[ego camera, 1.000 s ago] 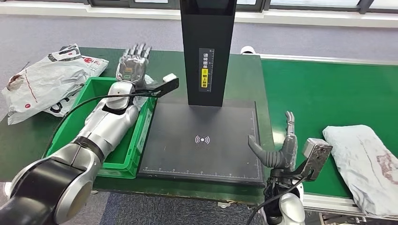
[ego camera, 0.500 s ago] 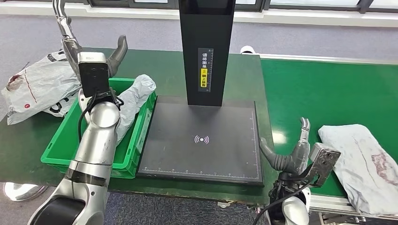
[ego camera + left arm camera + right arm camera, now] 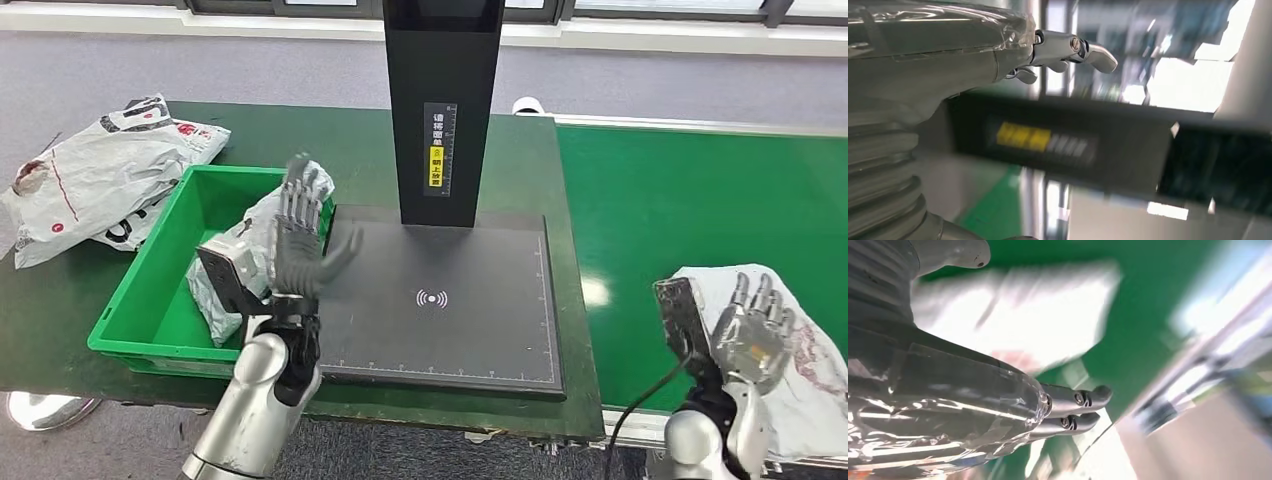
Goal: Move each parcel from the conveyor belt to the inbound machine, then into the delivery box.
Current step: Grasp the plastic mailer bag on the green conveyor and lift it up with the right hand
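Your right wrist view, blurred by motion: the right robot hand (image 3: 998,405), grey and foil-shiny, with dark fingers (image 3: 1083,399) extended and holding nothing. Beyond it you have a white parcel (image 3: 1018,315) lying on the green conveyor belt (image 3: 1148,285).

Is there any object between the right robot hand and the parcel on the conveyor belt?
Nothing visible stands between them. The right robot hand hangs with fingers spread at the near left edge of the parcel, which lies on the green conveyor belt.
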Available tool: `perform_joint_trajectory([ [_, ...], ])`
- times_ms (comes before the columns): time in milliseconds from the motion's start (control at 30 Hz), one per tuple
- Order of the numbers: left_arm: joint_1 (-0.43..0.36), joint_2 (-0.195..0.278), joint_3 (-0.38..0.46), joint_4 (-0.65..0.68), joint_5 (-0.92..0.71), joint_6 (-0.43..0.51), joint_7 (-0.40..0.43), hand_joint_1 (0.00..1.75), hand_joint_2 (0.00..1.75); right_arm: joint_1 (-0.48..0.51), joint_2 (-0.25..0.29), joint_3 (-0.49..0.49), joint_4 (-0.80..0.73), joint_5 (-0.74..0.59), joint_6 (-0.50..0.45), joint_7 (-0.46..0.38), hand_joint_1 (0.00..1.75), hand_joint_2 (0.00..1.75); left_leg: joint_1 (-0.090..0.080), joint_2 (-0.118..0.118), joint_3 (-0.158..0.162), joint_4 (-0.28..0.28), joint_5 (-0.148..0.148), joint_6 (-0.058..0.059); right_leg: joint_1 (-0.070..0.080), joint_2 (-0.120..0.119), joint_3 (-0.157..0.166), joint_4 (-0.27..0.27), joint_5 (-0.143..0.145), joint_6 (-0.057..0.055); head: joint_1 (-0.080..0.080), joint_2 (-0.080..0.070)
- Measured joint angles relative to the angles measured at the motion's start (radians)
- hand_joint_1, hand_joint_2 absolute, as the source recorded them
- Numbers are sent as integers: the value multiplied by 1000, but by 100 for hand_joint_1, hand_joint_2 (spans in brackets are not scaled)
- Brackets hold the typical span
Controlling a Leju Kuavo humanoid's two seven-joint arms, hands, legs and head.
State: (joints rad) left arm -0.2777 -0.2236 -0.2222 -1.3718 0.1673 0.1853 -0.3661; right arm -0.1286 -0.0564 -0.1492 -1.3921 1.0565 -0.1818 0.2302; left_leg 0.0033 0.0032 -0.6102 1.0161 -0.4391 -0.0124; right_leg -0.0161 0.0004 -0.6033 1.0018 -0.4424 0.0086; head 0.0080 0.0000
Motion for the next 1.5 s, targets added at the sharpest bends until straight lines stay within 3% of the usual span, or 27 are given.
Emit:
perform_joint_trajectory([
  [67, 30, -14, -24, 28, 18, -56, -11, 0, 175, -71, -77, -26, 125, 133, 69, 70, 0, 175, -1, 0, 0, 1, 0, 2, -1, 0, 1, 0, 1, 2, 0, 0],
  [133, 54, -25, -42, 51, 19, -88, -24, 0, 175, -135, -147, -42, 258, 199, 120, 75, 0, 175, -1, -1, -1, 1, 0, 3, -2, 0, 1, 0, 1, 3, 0, 0],
  [300, 83, -35, -61, 73, -6, -105, -32, 0, 175, -239, -245, -45, 518, 208, 167, 35, 0, 175, -2, -2, -1, 2, 0, 4, -2, -1, 1, 0, 2, 4, 0, 0],
  [533, 93, -36, -65, 96, -34, -112, -48, 0, 175, -323, -281, -45, 776, 139, 255, -62, 0, 175, -1, -2, -1, 1, 0, 3, -1, -1, 1, 0, 1, 4, 0, 0],
  [833, 95, -33, -65, 109, -46, -123, -69, 0, 175, -406, -292, -45, 953, 11, 479, -335, 1, 175, -1, 0, 0, 1, -1, 4, -1, 0, 1, 0, 1, 5, 0, 0],
  [967, 97, -27, -65, 107, -58, -123, -80, 0, 175, -433, -289, -45, 987, -14, 521, -381, 175, 175, -1, 1, 0, 1, -1, 4, -1, 2, 2, 0, 1, 5, 0, 0],
  [1500, 131, -15, -45, 81, -91, -98, -100, 0, 175, -515, -231, -45, 1006, -87, 529, -438, 175, 175, 0, -1, 2, 1, 0, 3, -1, 0, 4, 0, 1, 5, 0, 0],
])
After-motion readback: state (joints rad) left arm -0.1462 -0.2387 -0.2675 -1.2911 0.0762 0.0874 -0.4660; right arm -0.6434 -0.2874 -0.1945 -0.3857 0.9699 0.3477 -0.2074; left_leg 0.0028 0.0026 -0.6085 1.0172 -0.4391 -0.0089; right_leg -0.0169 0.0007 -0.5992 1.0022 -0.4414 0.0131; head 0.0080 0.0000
